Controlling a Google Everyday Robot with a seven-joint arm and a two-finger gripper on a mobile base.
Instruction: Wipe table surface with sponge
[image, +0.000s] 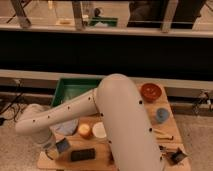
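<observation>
My white arm (120, 115) reaches from the centre out to the left, then bends down to the wooden table (100, 162). The gripper (53, 151) is low over the table's front left corner. A small blue-grey square pad, which looks like the sponge (63, 146), lies right at the gripper's right side, touching or nearly touching it. I cannot tell whether the gripper holds it.
A black flat object (82, 155) lies just right of the sponge. Behind it are a blue plate (66, 127), an orange cup (85, 131) and a white cup (99, 130). A green bin (74, 90) stands at the back left. A red bowl (151, 91), a blue cup (161, 115) and small utensils (174, 156) are on the right.
</observation>
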